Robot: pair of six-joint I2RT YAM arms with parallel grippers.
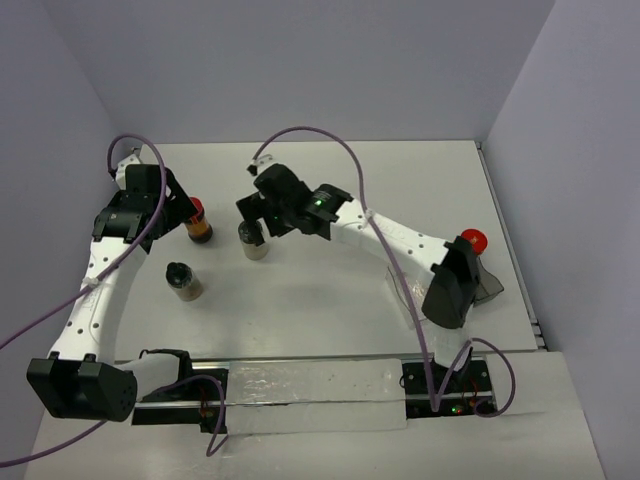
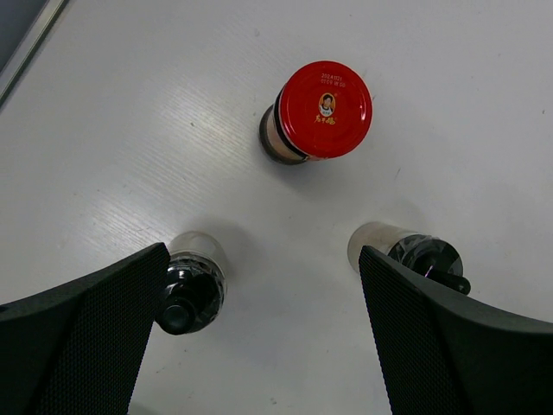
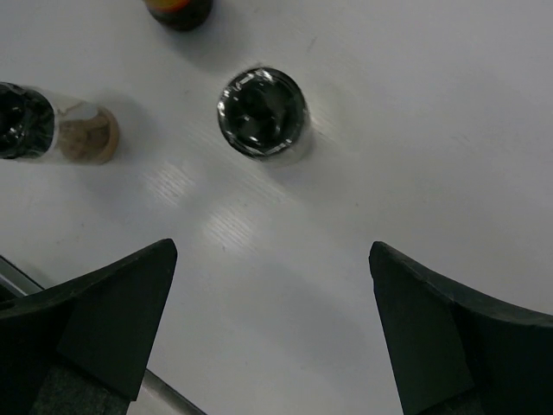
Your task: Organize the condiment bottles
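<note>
Three condiment bottles showed in the top view, all on the white table (image 1: 330, 300). A red-capped bottle (image 1: 198, 220) with orange-brown contents stood at the far left, just beside the left gripper (image 1: 172, 212). A black-capped bottle (image 1: 183, 281) stood nearer, apart from it. A second black-capped bottle (image 1: 253, 241) stood toward the middle, right below the right gripper (image 1: 257, 212) — whether they touched could not be told. A round red object (image 1: 472, 240) peeked out at the right, beside the right arm (image 1: 445, 285). A clear tray (image 1: 310, 397) lay along the near edge.

From the left wrist, the left gripper (image 2: 268, 346) was spread wide and held nothing. The red-capped bottle (image 2: 321, 111) stood upright beyond the gap, with one black-capped jar by each finger (image 2: 192, 292) (image 2: 415, 257).

From the right wrist, the right gripper (image 3: 275, 320) was likewise fully spread and empty. One black cap (image 3: 262, 112) was seen straight from above, ahead of the gap — clear of both fingers. Another black-capped jar (image 3: 60, 131) stood off to one side, and the foot of the orange-brown bottle (image 3: 179, 10) sat at the frame's edge.
</note>
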